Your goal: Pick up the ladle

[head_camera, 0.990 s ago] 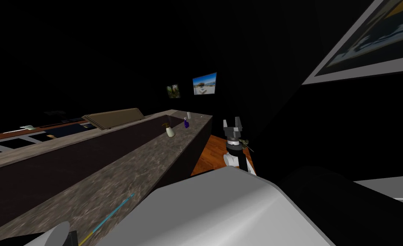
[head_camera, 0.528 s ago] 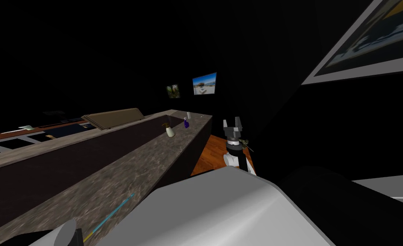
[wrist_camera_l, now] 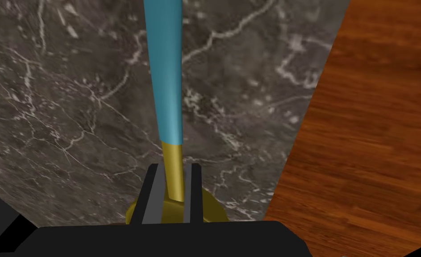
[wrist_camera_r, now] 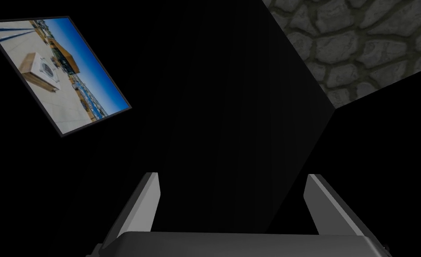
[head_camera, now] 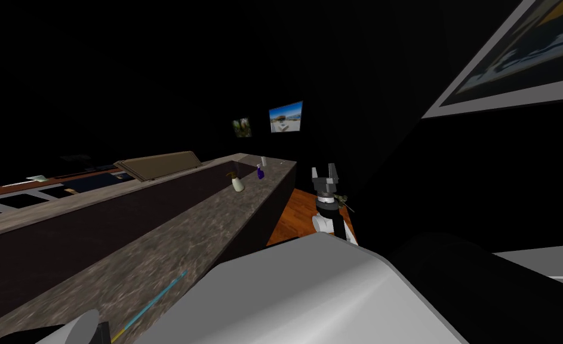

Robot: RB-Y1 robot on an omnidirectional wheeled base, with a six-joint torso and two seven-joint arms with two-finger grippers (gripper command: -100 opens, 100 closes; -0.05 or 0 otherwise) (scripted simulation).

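The ladle [wrist_camera_l: 167,80] lies flat on the dark marble counter [wrist_camera_l: 71,111]. It has a teal handle, a gold neck and a gold bowl. My left gripper [wrist_camera_l: 174,168] is shut on the gold neck just above the bowl, one finger pressing each side. The bowl is partly hidden behind the gripper's body. In the head view the ladle's teal handle [head_camera: 154,301] runs along the counter [head_camera: 214,221] near the bottom left. My right gripper [head_camera: 325,173] is raised past the counter's right side, open and holding nothing.
A white vase [head_camera: 237,184] and a blue spray bottle [head_camera: 260,172] stand farther along the counter. A wooden board [head_camera: 160,163] lies on the far ledge. The counter's edge runs close beside the ladle, with wooden floor [wrist_camera_l: 361,134] below it.
My left gripper has closed on the ladle's neck. The left arm's end at the bottom left shifted slightly. The ladle's handle and the right arm have not moved.
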